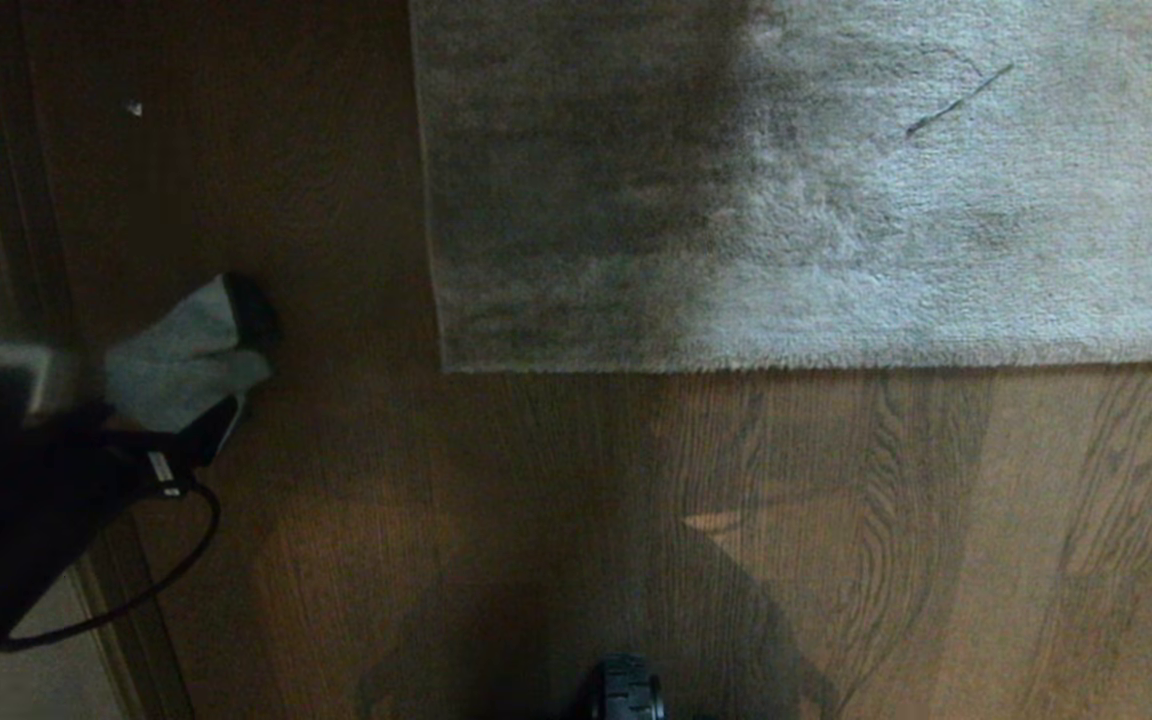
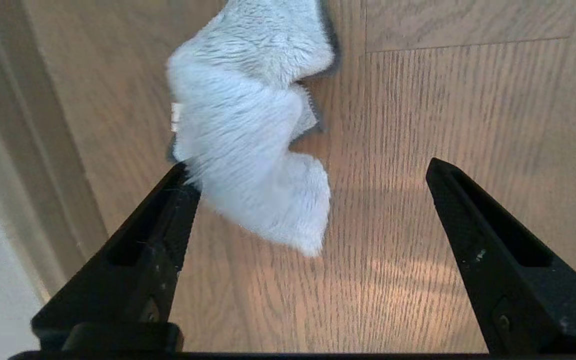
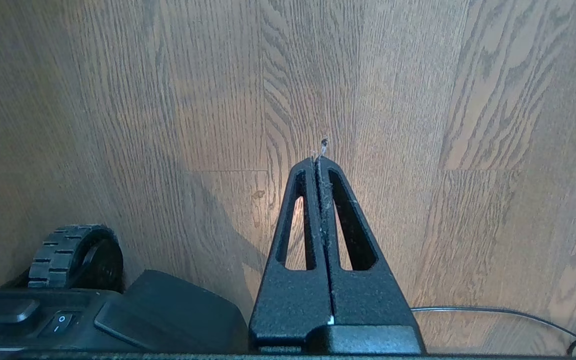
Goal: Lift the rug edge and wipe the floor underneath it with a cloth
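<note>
Black left hand [image 2: 308, 200], fingers spread wide, over the crumpled cloth [image 2: 253, 150] on the floor [image 2: 443, 125].
Soft, light and fluffy, the cloth lies well left of the rug edge [image 1: 736, 362]; its raised fold probably offers the best pinch. Short-pile rug, wood-grain planks. Right hand [image 3: 320, 160] parked, fingers pressed together.

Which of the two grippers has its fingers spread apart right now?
The left gripper: its fingers stand wide apart over the floor, with the cloth loose by one fingertip. The right gripper is pressed shut, holding nothing.
</note>
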### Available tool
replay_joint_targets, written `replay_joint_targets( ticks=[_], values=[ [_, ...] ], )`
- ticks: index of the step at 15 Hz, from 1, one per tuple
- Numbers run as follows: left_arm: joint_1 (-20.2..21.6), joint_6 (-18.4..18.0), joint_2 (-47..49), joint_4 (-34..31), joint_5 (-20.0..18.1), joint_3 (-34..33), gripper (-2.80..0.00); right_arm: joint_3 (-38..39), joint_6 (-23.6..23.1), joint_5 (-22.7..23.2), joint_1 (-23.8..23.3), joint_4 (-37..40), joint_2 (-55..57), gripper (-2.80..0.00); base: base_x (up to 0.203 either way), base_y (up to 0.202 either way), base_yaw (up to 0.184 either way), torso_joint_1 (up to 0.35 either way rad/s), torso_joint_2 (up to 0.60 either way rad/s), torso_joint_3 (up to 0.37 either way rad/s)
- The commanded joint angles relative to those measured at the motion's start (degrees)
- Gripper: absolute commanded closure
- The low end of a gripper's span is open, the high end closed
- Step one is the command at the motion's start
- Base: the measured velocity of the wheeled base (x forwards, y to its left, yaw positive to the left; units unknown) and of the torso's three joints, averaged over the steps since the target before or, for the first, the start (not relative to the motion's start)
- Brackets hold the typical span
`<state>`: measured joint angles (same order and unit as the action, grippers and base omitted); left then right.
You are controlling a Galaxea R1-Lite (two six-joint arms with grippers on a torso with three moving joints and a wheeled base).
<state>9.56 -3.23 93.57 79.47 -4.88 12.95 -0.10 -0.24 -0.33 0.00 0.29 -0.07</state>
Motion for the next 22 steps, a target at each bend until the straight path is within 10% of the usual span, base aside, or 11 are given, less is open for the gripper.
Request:
replay_joint_targets(
  ticks=[1, 16, 17, 22],
  values=[
    [0.45, -0.06, -3.55, 0.42, -0.02, -1.85, -2.80, 0.01, -0.02, -0.02, 0.00, -0.03, 0.07, 0.00, 0.000, 0.000, 0.000, 0.000, 0.00, 0.000],
    [0.02, 2.44, -8.73, 0.42, -0.75, -11.02, -2.80, 0.01, -0.02, -0.02, 0.00, -0.03, 0.07, 0.00, 0.000, 0.000, 0.000, 0.000, 0.00, 0.000],
    [0.03, 2.50, -9.04, 0.35, -0.69, -11.10, 0.00, 0.01, -0.02, -0.02, 0.00, 0.04, 0.07, 0.00, 0.000, 0.000, 0.000, 0.000, 0.00, 0.000],
    [0.11, 3.24, -11.73, -0.18, -0.59, -12.86, 0.00, 0.01, -0.02, -0.02, 0.07, -0.03, 0.07, 0.00, 0.000, 0.000, 0.000, 0.000, 0.00, 0.000]
  ],
)
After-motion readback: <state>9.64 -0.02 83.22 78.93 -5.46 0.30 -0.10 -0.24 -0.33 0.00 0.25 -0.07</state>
